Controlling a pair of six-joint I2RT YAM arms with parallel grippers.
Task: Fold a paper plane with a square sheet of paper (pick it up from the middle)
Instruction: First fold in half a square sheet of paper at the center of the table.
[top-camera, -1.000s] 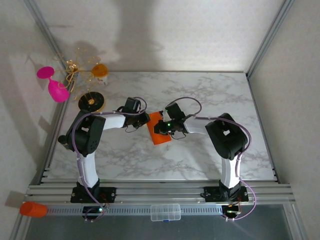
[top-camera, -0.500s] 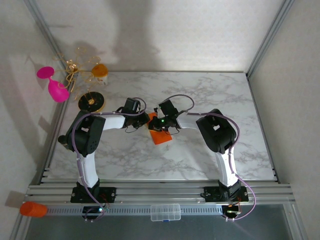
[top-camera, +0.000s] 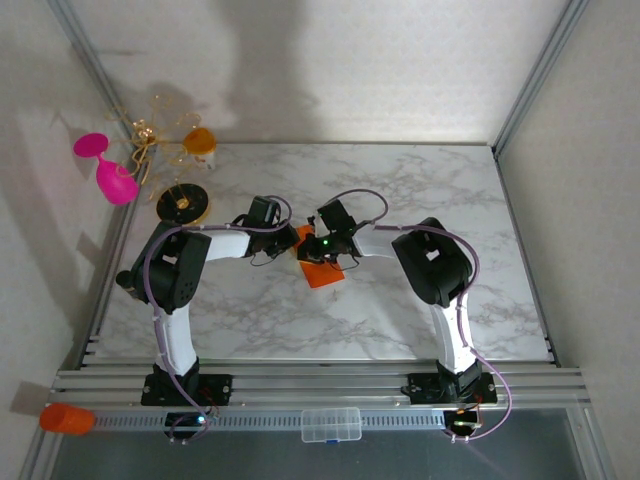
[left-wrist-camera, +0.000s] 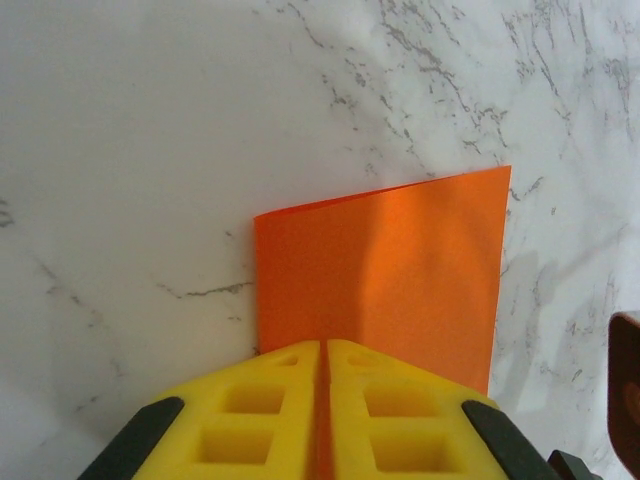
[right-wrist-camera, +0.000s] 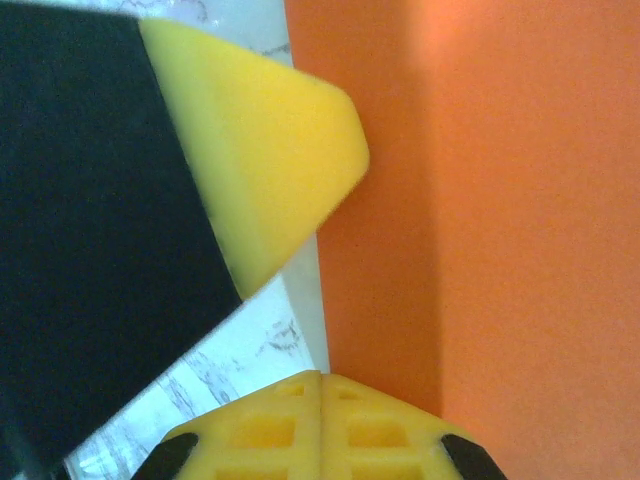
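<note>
The square sheet of paper (top-camera: 323, 274) lies near the middle of the marble table as a folded orange rectangle, not a paper plane. In the left wrist view the paper (left-wrist-camera: 400, 270) stretches ahead on the marble. My left gripper (left-wrist-camera: 323, 346) is shut on its near edge, an orange sliver showing between the yellow pads. From above, the left gripper (top-camera: 292, 242) sits at the paper's upper left corner. My right gripper (right-wrist-camera: 320, 378) is shut with nothing between its pads, its tip at the paper's (right-wrist-camera: 500, 250) edge. One yellow finger of the left gripper (right-wrist-camera: 270, 150) is close by.
A pink goblet (top-camera: 112, 176), a gold wire ornament (top-camera: 150, 130), an orange-and-white cup (top-camera: 200, 140) and a black and gold disc (top-camera: 183, 204) crowd the back left corner. An orange cylinder (top-camera: 66, 417) and a clear plastic box (top-camera: 330, 425) sit on the front rail.
Over the last second my right arm has swung left over the paper, close to the left gripper, and covers more of the sheet. The left gripper has stayed shut on the paper.
</note>
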